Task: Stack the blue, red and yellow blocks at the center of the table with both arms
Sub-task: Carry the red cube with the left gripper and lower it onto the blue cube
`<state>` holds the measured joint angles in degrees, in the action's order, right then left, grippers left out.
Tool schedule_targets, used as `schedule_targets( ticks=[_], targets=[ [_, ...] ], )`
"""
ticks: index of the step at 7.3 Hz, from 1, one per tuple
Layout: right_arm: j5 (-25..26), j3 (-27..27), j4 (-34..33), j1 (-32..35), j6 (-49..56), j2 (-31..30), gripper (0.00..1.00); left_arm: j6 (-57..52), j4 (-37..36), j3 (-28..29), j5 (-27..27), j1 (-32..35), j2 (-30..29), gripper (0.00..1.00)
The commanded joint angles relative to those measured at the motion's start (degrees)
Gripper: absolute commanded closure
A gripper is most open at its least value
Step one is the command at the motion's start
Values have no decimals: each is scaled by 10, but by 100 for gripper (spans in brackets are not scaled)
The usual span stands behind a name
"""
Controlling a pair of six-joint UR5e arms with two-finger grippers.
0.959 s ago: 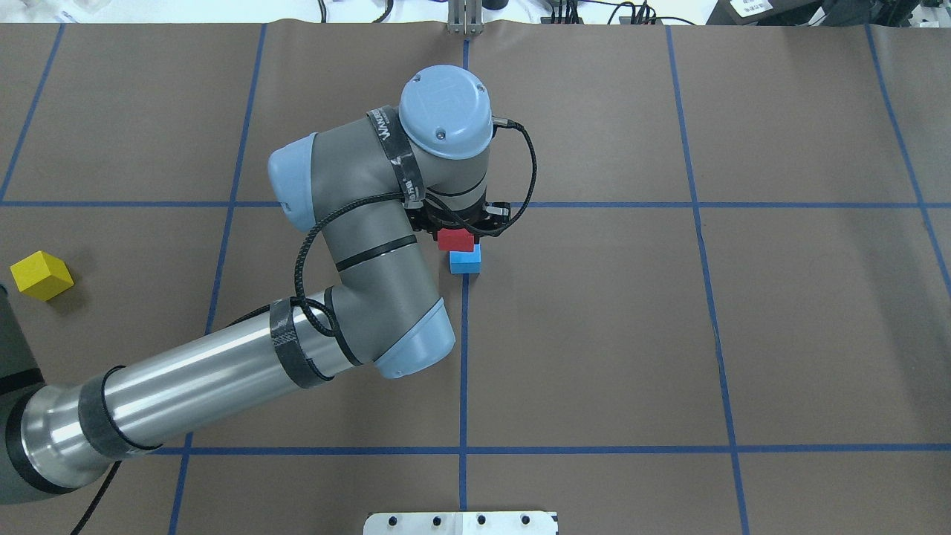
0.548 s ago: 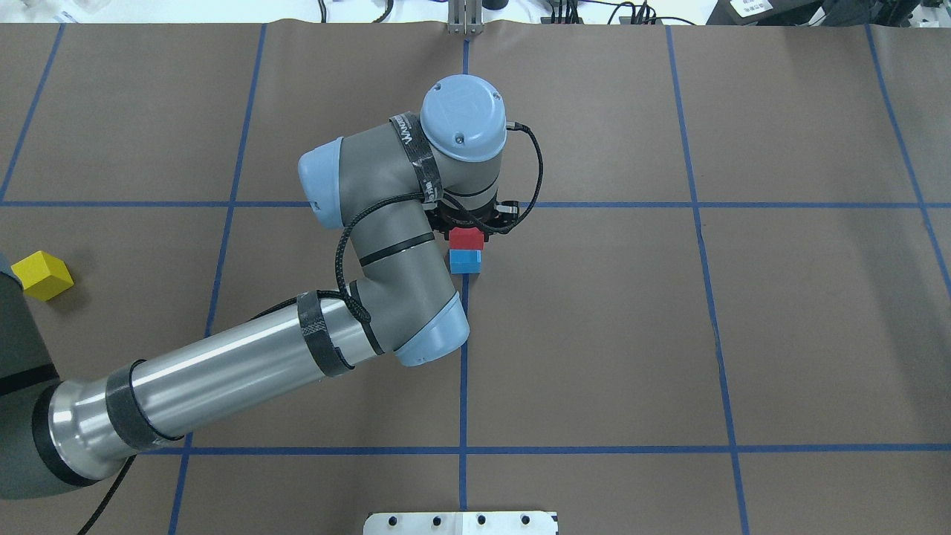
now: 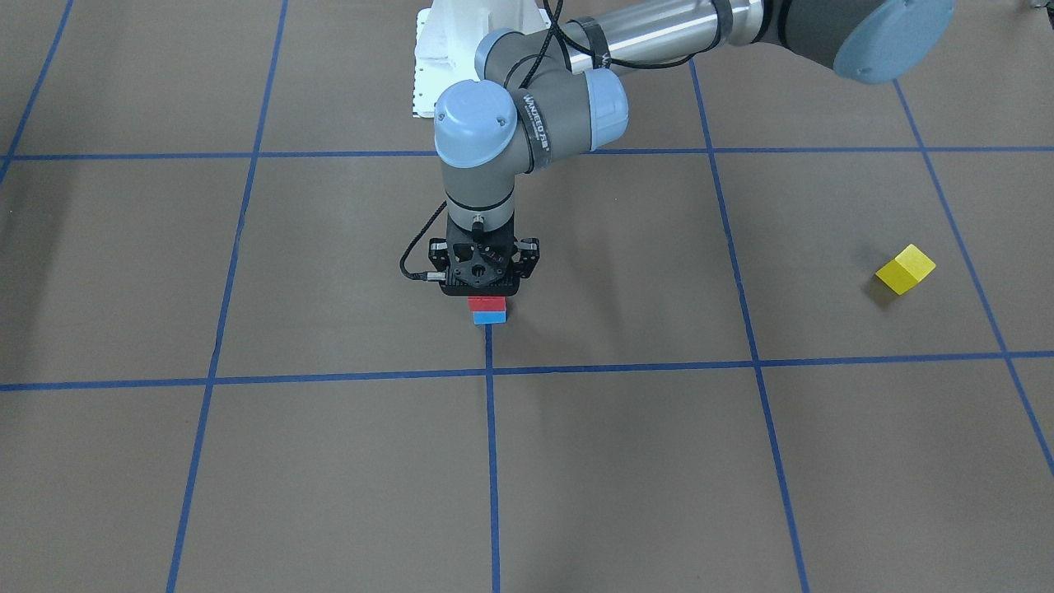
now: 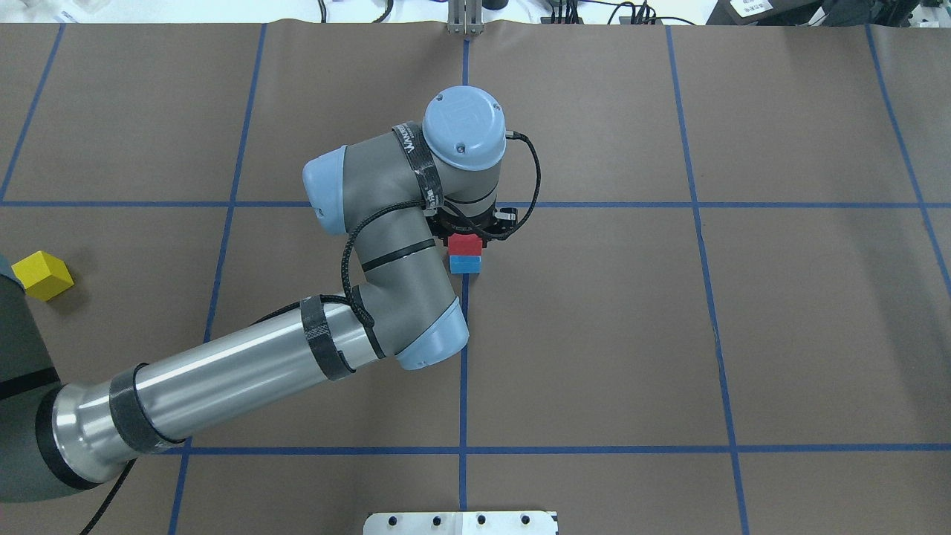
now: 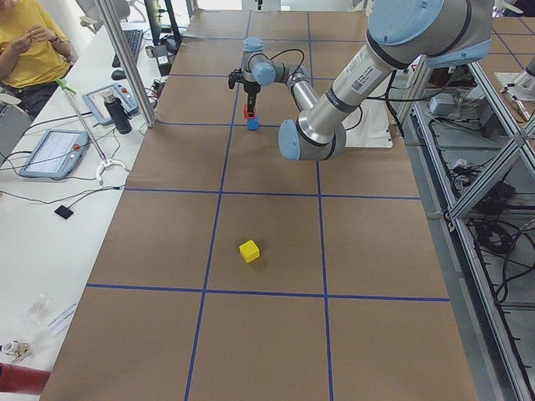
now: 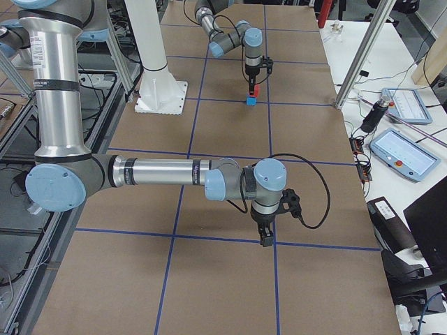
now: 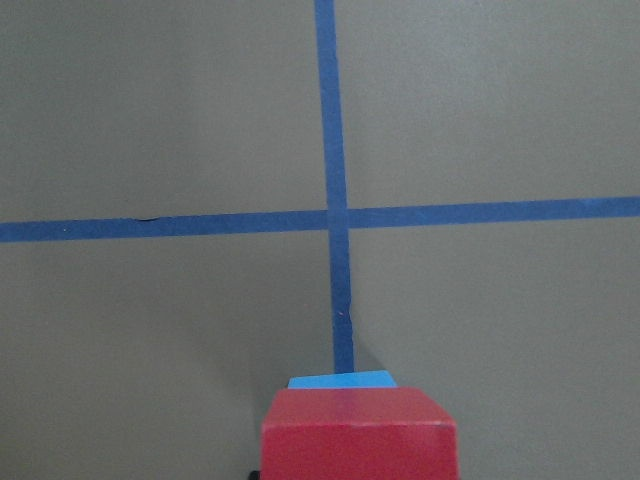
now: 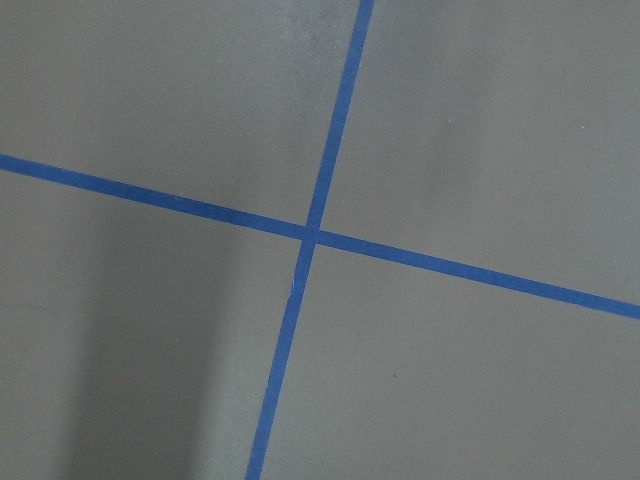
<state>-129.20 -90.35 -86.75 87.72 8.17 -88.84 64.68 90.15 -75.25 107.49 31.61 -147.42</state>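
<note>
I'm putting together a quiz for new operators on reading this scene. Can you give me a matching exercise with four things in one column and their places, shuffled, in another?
Things
1. red block
2. blue block
3. yellow block
4. right gripper

Places
A. alone on the table, far to the robot's left
B. on the table, under the red block
C. above the table, far from all blocks
D. on top of the blue block, in the left gripper

Pairs: 1-D, 2-B, 3-A, 4-C

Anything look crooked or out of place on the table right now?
Nothing spilled or damaged. The red block is held off-centre over the blue block; only the yellow block lies apart, turned askew to the grid lines.
</note>
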Motion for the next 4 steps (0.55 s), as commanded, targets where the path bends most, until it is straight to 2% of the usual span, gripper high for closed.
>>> schedule_targets(
  ticks=[1,2,4],
  targets=[
    [0,0,0,1,0,1,0,2,-1,0,0,-4,0,88],
    [0,0,0,0,0,1,0,2,-1,-1,0,-4,1,82],
    [0,0,0,0,0,1,0,2,-1,-1,0,-2,1,80]
  ],
)
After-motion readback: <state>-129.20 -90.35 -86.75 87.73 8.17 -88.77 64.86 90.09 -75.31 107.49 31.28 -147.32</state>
